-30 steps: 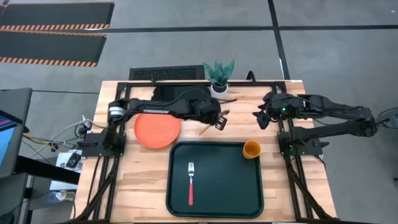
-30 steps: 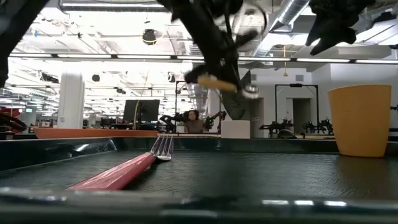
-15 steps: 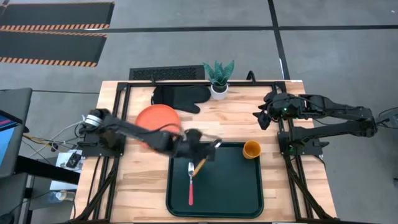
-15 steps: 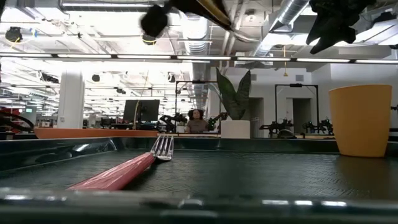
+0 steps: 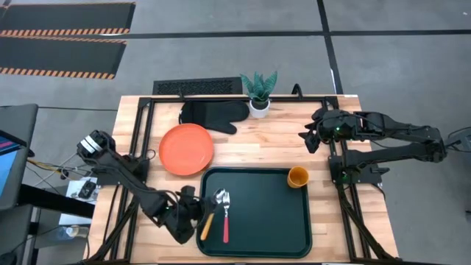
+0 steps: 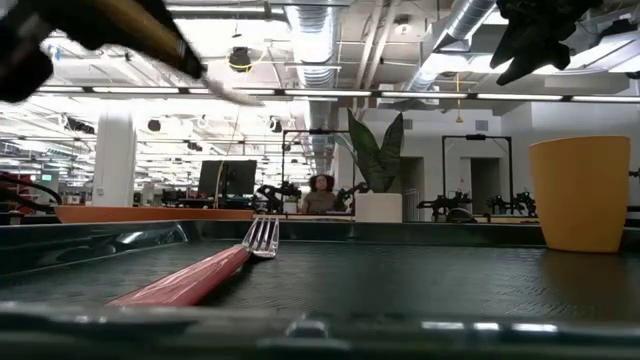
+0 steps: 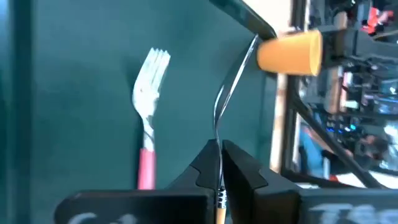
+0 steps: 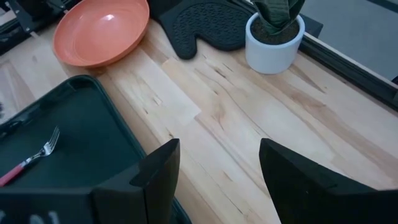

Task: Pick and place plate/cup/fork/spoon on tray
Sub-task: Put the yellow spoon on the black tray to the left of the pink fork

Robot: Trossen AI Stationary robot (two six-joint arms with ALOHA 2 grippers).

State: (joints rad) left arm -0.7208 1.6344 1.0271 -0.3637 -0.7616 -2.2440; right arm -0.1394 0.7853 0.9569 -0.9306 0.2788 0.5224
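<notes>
My left gripper (image 5: 199,218) is shut on the spoon (image 5: 211,212), which has a yellow-orange handle, above the left part of the dark tray (image 5: 294,235). The spoon also shows in the left wrist view (image 7: 229,93) and high in the low view (image 6: 150,28). The red-handled fork (image 5: 225,218) lies flat on the tray, just right of the spoon. The orange cup (image 5: 298,177) stands in the tray's far right corner. The orange-red plate (image 5: 186,149) rests on the table beyond the tray's left corner. My right gripper (image 8: 214,174) is open and empty above the table's far right (image 5: 312,138). My left gripper pinches the spoon between its two fingers where the yellow-orange handle meets the metal stem (image 7: 219,186). The fingers come slanting from the table's left side. The metal stem and bowl (image 7: 239,59) stick out ahead of the fingertips. The spoon is lifted clear of the tray.
A black oven mitt (image 5: 213,114) and a white pot with a green plant (image 5: 259,103) sit at the table's far edge. Bare tray floor (image 5: 268,213) lies between the fork and the cup.
My left gripper has carried the spoon from beside the oven mitt at the far middle of the table toward the near edge, over the tray, and then toward the tray's left side. The spoon has stayed lifted in the hold.
</notes>
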